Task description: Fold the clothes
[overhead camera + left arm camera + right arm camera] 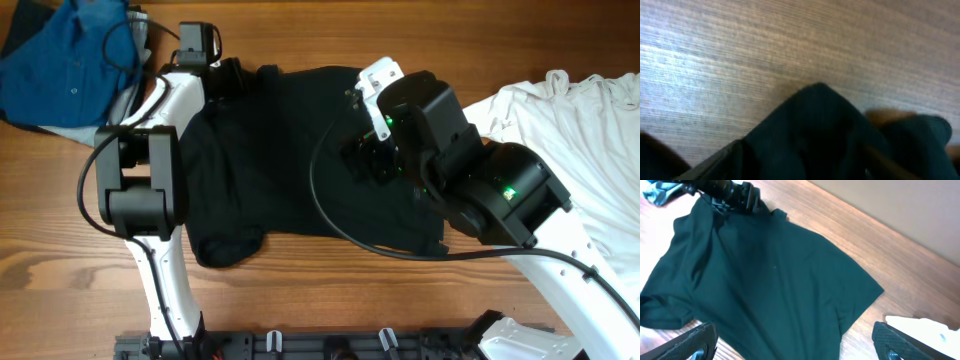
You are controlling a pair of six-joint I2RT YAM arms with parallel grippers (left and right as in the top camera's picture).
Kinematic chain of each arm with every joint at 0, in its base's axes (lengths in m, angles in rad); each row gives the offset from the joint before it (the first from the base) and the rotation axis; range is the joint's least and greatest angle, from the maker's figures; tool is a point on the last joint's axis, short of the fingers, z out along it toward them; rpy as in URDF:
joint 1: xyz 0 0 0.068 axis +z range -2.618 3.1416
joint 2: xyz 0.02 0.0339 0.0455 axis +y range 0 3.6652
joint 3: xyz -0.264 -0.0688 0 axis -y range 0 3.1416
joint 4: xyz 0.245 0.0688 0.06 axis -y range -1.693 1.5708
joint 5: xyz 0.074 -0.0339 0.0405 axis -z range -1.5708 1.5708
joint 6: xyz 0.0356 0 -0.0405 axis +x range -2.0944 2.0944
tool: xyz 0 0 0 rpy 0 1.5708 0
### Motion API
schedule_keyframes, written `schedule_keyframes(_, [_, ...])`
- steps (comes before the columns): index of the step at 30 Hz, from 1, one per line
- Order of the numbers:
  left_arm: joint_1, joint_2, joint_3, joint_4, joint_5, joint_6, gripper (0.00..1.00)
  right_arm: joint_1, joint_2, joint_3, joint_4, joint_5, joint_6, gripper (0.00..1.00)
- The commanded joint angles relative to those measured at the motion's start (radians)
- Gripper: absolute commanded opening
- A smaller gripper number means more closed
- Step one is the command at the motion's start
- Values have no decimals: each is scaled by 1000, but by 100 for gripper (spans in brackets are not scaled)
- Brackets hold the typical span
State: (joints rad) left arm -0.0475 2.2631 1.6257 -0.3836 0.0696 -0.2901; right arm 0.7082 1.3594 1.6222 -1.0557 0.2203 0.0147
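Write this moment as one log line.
black T-shirt: spread on table | left pincer: at its edge, grip unclear | right pincer: open, empty, over T-shirt

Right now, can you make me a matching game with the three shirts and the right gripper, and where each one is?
Things:
1. black shirt
2. white shirt
3. blue shirt
4. right gripper

Places or states:
A. heaped at the far left
B. open, above the dark cloth
C. spread out in the middle
D. bunched on the right side

Pairs: 1-C, 2-D, 3-A, 4-B
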Motion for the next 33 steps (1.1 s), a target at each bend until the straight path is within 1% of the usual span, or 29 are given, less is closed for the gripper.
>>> schedule_keyframes(1, [0,15,-20,-53,22,-6,43,6,-15,21,-4,-47,23,100])
schedule_keyframes(2, [0,15,-20,-56,28,-6,34,6,-15,21,-5,-47,23,100])
schedule_keyframes(4, [0,15,-20,-63,43,-6,25,6,-15,21,-12,-52,22,100])
schedule_keyframes(5, [0,15,-20,-64,46,-6,15,6,-15,21,-16,-60,22,100])
schedule_keyframes(7, [0,15,-20,-68,47,-10,4,6,-15,21,-22,-86,23,100])
schedule_keyframes(11, [0,15,-20,-56,49,-17,4,6,-15,21,-25,-95,23,100])
schedule_keyframes(12, [0,15,-20,-47,49,-19,4,6,-15,21,-24,-95,23,98])
schedule_keyframes(14, [0,14,-14,-36,49,-35,4,6,-15,21,-22,-90,23,90])
schedule_keyframes(15, [0,13,-8,-37,44,-48,4,4,-15,21,-22,-87,24,85])
schedule_keyframes(16, [0,8,1,-39,34,-67,4,-5,-14,21,-22,-87,30,75])
schedule_keyframes(20, [-1,-20,24,-31,-26,-70,4,-53,5,19,-24,-85,41,30])
schedule_keyframes(21, [-1,-33,29,-28,-39,-68,4,-66,14,18,-30,-89,42,21])
schedule_keyframes(22, [-1,-45,33,-25,-45,-63,4,-76,25,18,-35,-97,41,17])
schedule_keyframes(23, [-1,-59,37,-23,-53,-62,4,-84,35,18,-39,-105,41,16])
schedule_keyframes(24, [-1,-70,41,-21,-68,-62,4,-87,47,18,-42,-114,41,13])
schedule_keyframes(26, [-1,-94,48,-21,-113,-62,4,-91,70,14,-40,-121,47,4])
schedule_keyframes(28, [-1,-115,50,-16,-134,-62,4,-94,93,5,-29,-121,57,4])
schedule_keyframes(33, [-5,-180,50,-13,-134,-60,4,-134,174,2,-23,-118,104,4])
